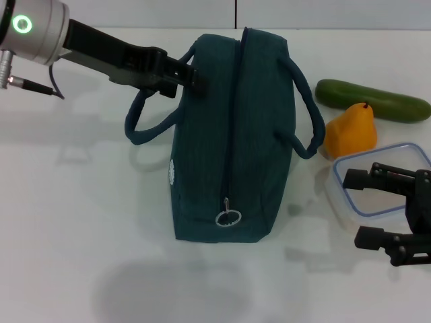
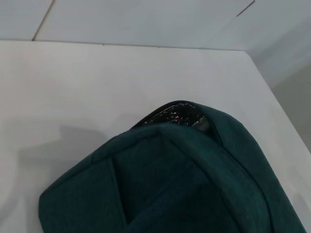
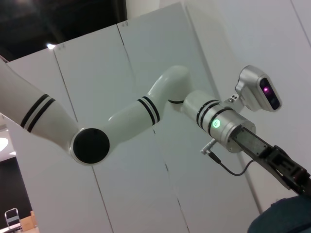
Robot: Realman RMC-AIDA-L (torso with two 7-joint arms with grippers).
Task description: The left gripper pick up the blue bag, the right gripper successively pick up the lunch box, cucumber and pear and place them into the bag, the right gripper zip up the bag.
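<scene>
The blue bag [image 1: 229,134] stands in the middle of the table, its zip running along the top with the ring pull [image 1: 228,217] at the near end. My left gripper [image 1: 192,75] is shut on the bag's far left top edge, beside one handle. In the left wrist view the bag [image 2: 165,189] fills the lower part, its end gaping a little. The clear lunch box [image 1: 397,158] with a blue rim lies to the right. My right gripper [image 1: 359,208] hangs open over its near left corner. The yellow pear [image 1: 351,131] and green cucumber [image 1: 374,101] lie behind the box.
The white table [image 1: 81,222] stretches left of and in front of the bag. The right wrist view looks up at my left arm [image 3: 146,111] and white wall panels, with a corner of the bag [image 3: 284,218] low in the picture.
</scene>
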